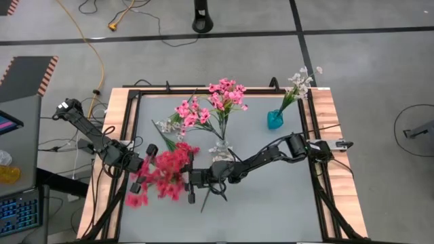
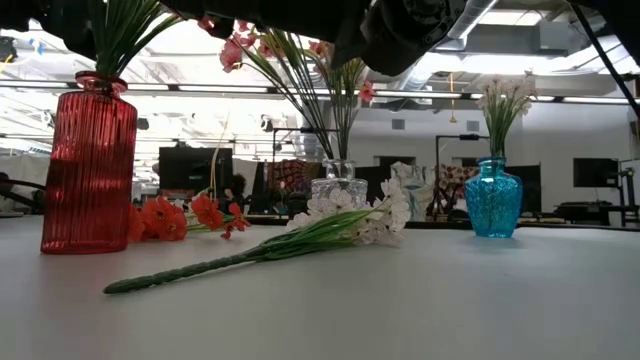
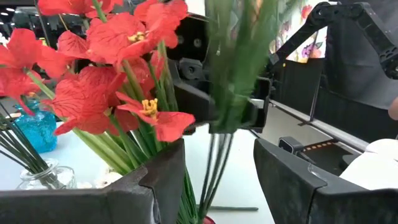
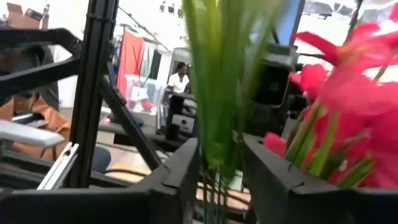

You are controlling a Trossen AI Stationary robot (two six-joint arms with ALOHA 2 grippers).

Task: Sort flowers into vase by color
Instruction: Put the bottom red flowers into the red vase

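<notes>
A bunch of red flowers (image 1: 166, 175) stands in a ribbed red vase (image 2: 88, 170) near the table's left side. My right gripper (image 1: 195, 179) reaches in from the right and is opening around an upright bundle of green stems and leaves (image 4: 217, 93) just right of the red blossoms (image 4: 354, 81). My left gripper (image 1: 144, 175) is on the bunch's left side, open. In the left wrist view its fingers stand on either side of thin stems (image 3: 214, 177), with red blossoms (image 3: 106, 93) beside them. I can see the red blossoms of the bundle in the high view. My right gripper is letting go of the green bundle (image 3: 233, 93) between its two fingers, at the leafy part above the thin bare stems (image 4: 214, 196). The fingers (image 4: 180, 168) come level from the table's right and lie across the bundle. It stands upright, with the stems hanging below the fingers.
A clear vase with pink flowers (image 1: 220, 146) stands mid-table, and a blue vase with white flowers (image 1: 274, 120) at far right. A white sprig (image 2: 330, 228) lies loose in front of the clear vase. A red sprig (image 2: 190, 215) lies behind the red vase, and another white sprig (image 1: 166, 127) farther back.
</notes>
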